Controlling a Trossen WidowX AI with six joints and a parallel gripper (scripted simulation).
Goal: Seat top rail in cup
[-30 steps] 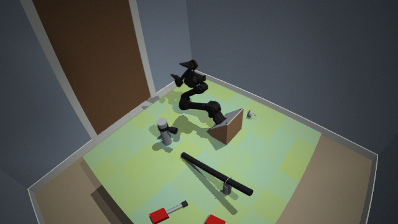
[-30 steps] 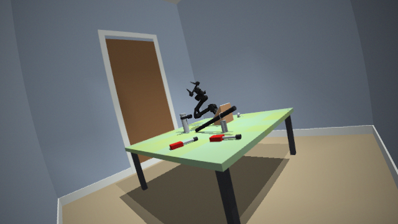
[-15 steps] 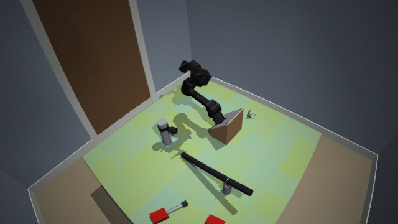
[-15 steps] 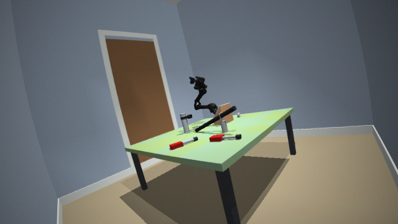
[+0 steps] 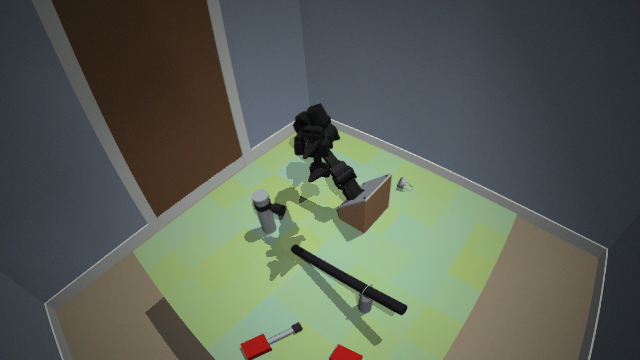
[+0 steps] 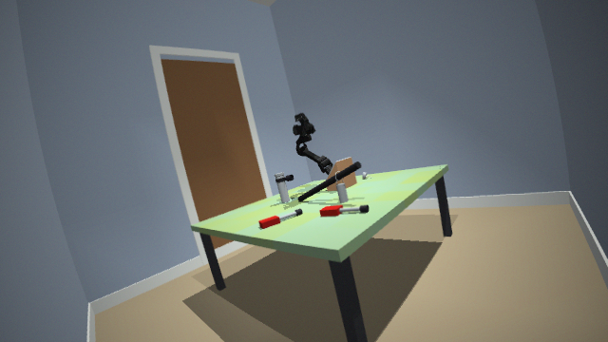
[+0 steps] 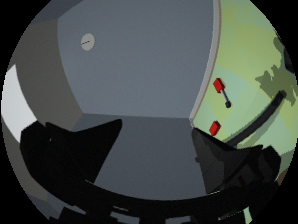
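The black rail [image 5: 332, 270] [image 6: 323, 185] [image 7: 260, 120] slants through the loop cap [image 6: 338, 175] on the short post [image 5: 365, 304] [image 6: 342, 194]. Its far end is high. Its near-post end is low, close to the table, and apart from the big post [image 5: 268, 222] [image 6: 283, 193]. The black rail-end cup [image 5: 278, 209] [image 6: 289, 178] hangs on the brace band near the post's top, above that low end, and no rail is in it. My gripper [image 7: 157, 127] is open and empty, raised high behind the rail and clear of it.
A wooden wedge-shaped base [image 5: 376, 210] [image 6: 351, 180] carries the arm. A small metal fitting [image 5: 402, 183] [image 6: 365, 176] lies beyond it. Two red-handled tools [image 5: 256, 346] [image 6: 270, 221] [image 7: 218, 85] lie on the near side of the table [image 6: 266, 237].
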